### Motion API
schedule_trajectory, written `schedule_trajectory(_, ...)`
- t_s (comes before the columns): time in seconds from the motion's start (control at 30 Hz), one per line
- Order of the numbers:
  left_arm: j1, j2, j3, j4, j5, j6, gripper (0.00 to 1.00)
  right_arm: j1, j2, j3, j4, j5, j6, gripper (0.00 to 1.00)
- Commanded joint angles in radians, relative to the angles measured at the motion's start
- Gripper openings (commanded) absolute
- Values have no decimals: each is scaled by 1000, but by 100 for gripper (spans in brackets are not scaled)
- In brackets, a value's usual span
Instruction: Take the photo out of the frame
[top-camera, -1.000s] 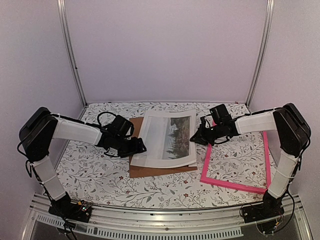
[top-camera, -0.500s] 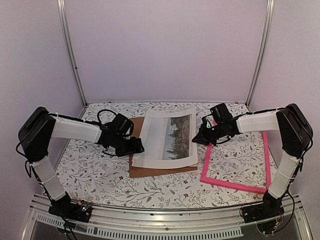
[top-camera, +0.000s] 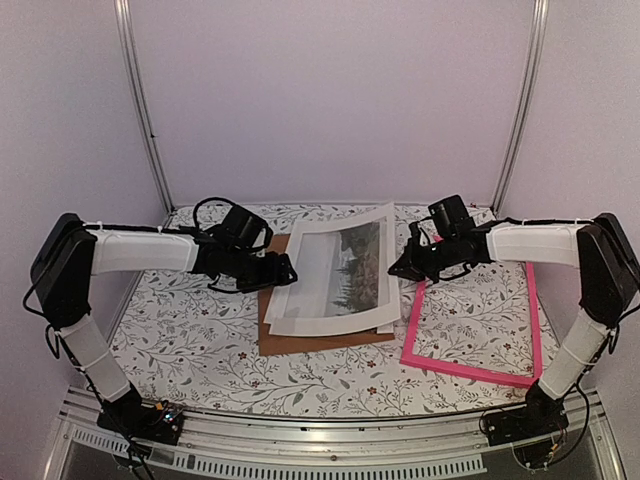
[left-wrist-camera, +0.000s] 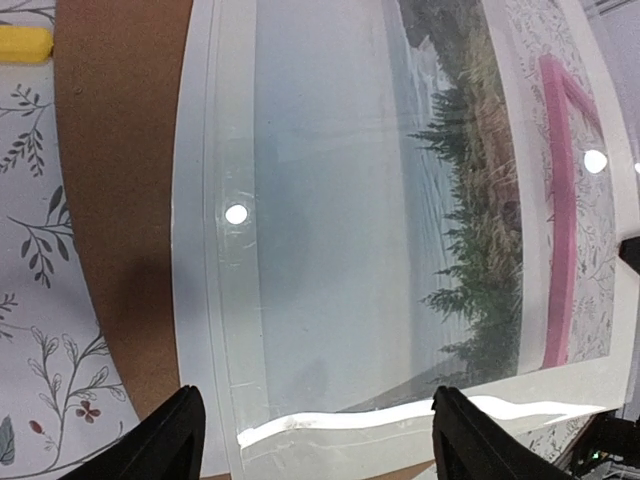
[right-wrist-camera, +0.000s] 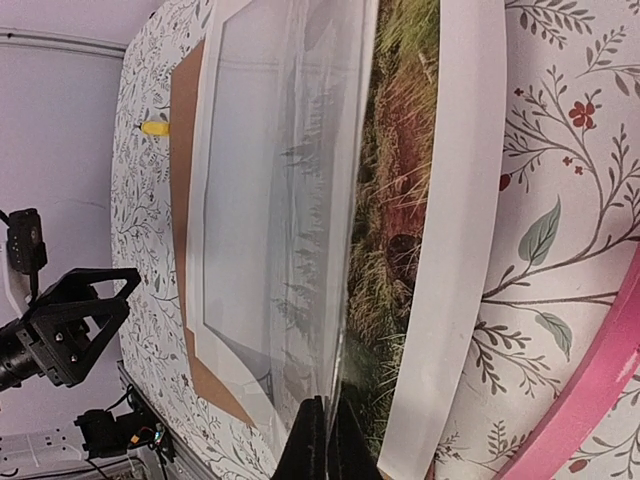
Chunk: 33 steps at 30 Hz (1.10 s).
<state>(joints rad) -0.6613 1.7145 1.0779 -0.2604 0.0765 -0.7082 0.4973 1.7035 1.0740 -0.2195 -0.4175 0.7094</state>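
Already the photo (right-wrist-camera: 400, 220) is out of the frame (top-camera: 470, 370). It lies flat on a brown board (top-camera: 300, 343) in the middle of the tabletop (top-camera: 200, 340). The pink frame sits empty at the photo's 3 o'clock, just beside the board, with the flowered tabletop showing through its opening.

So the main step looks done. What is left, I judge, is to free the photo from its stack. A clear sheet (right-wrist-camera: 280, 200) stands tilted over it, raised along the 3 o'clock edge and low at 9 o'clock. Another white layer peeks out beneath at the near corner, and I cannot tell what that layer is.

The right gripper (right-wrist-camera: 322, 420) has its fingers pressed together on the thin raised edge of the clear sheet. Whether they pinch anything besides the sheet is not visible. The right arm reaches from its base at 5 o'clock, upper link upright and forearm stretched level over the frame's far end.

The left gripper (left-wrist-camera: 315, 400) has its fingers spread wide and holds nothing. They point at the stack's 9 o'clock edge from just beside it. The left arm runs level from 8 o'clock.
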Motion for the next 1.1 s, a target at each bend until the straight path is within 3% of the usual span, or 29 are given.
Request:
schedule_trajectory(0.0, -1, 17, 34, 36, 75, 7, 80, -24, -73, -9, -32, 11, -20, 0)
schedule_trajectory(0.2, 6, 79, 24, 105, 156, -25, 80, -78, -143, -83, -58, -8, -37, 0)
schedule_trajectory(0.77, 12, 167, -26, 122, 117, -46, 80, -274, -249, -186, -173, -85, -197, 0)
schedule_trajectory(1.07, 14, 181, -30, 113, 115, -53, 79, -321, -234, -169, -264, 58, -274, 0)
